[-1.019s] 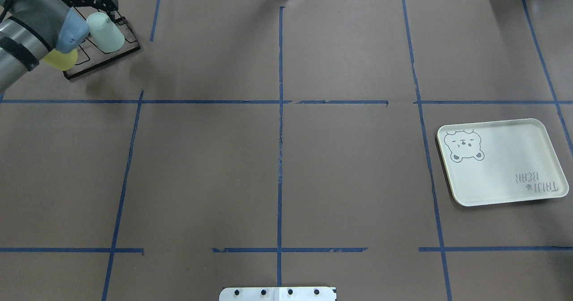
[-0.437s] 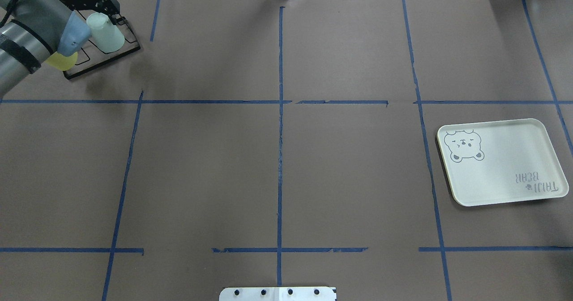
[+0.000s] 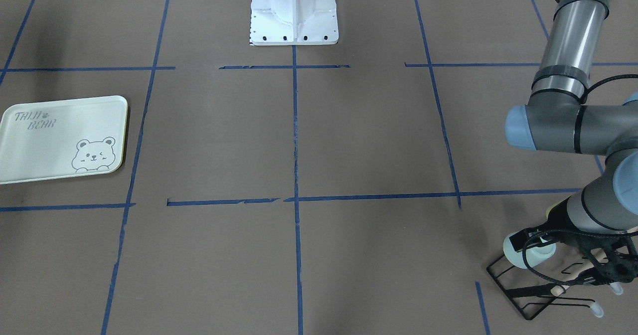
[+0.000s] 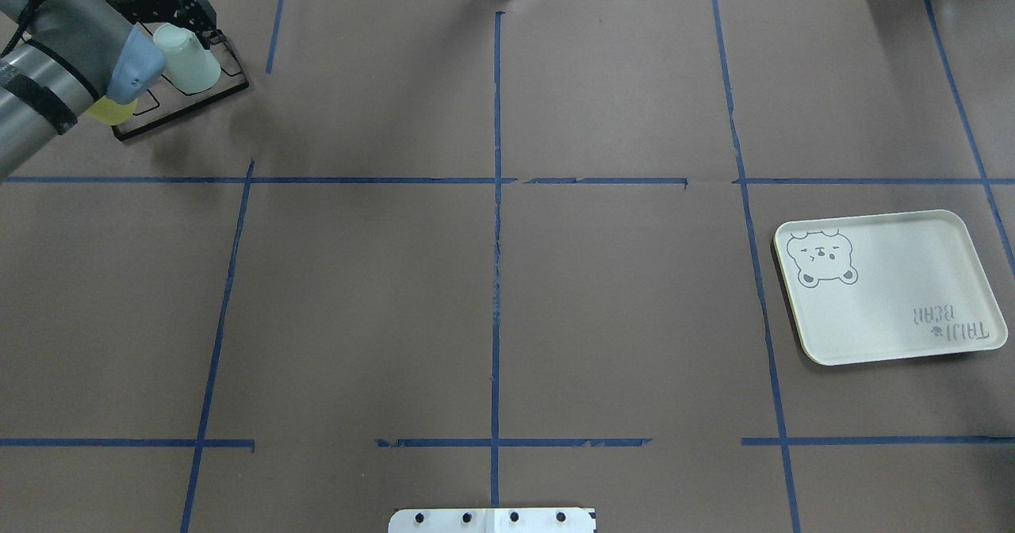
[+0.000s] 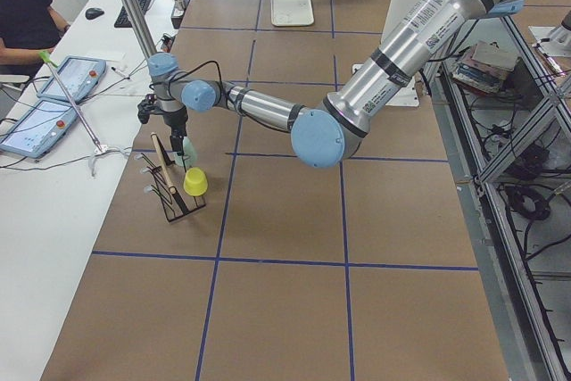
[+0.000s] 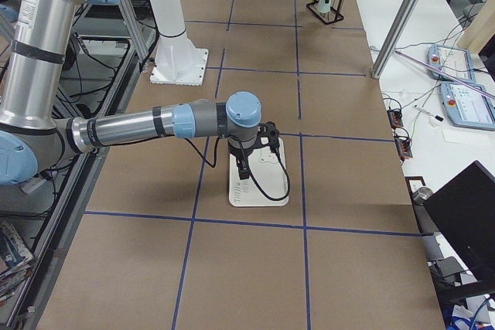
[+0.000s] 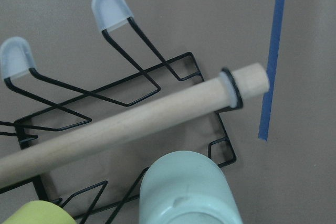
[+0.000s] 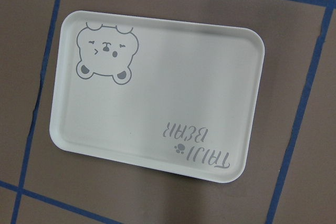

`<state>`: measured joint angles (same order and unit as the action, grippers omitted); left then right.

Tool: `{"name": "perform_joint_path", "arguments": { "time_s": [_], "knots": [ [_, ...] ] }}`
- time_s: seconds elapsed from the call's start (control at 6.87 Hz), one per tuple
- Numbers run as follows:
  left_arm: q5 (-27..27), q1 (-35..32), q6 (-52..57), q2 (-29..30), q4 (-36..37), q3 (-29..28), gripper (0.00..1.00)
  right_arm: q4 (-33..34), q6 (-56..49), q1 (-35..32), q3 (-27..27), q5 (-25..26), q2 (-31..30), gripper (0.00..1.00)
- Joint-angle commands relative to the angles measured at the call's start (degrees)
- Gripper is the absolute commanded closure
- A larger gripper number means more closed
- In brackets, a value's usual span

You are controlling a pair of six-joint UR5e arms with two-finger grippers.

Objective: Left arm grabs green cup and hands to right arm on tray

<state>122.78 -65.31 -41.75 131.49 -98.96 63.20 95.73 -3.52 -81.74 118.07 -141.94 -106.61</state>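
— At the bench's (image 4: pixel 357 279) ten o'clock corner, the green cup (image 4: pixel 190 65) sits upturned, tilted, on the wire rack (image 4: pixel 198 103).
— Left pincer (image 4: pixel 193 24) just at its twelve o'clock; its opening I can't tell.

Rack (image 4: pixel 198 104) in far left corner of surface (image 4: pixel 357 295). Cup (image 4: pixel 189 63) on rack's right part. Second cup (image 4: pixel 111 110) on rack, left of first and nearer, partly under left arm (image 4: pixel 55 49). Left arm enters from left edge, its end over rack beside cup. Tray (image 4: pixel 888 295) flat on surface at right, mid-depth, well apart from rack. Right arm (image 6: pixel 139 127) above tray. Robot base (image 4: pixel 492 521) at near edge, centre.
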Motion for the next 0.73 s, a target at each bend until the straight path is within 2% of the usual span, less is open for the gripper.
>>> {"name": "perform_joint_path", "arguments": {
  "time_s": [0.0,0.29,0.44,0.58],
  "knots": [
    [0.0,0.1,-0.1,0.0,0.0,0.0,0.19,0.1,0.0,0.0,0.0,0.0,0.0,0.00],
    [-0.1,0.1,-0.3,0.1,0.0,0.3,0.70,0.1,0.0,0.0,0.0,0.0,0.0,0.00],
    [-0.1,-0.2,-0.1,-0.1,0.5,2.0,0.90,0.1,0.1,0.0,0.0,0.0,0.0,0.00],
    [-0.2,-0.5,0.2,-2.0,0.8,5.8,0.93,0.1,0.2,0.0,0.0,0.0,0.0,0.00]
  ]
}}
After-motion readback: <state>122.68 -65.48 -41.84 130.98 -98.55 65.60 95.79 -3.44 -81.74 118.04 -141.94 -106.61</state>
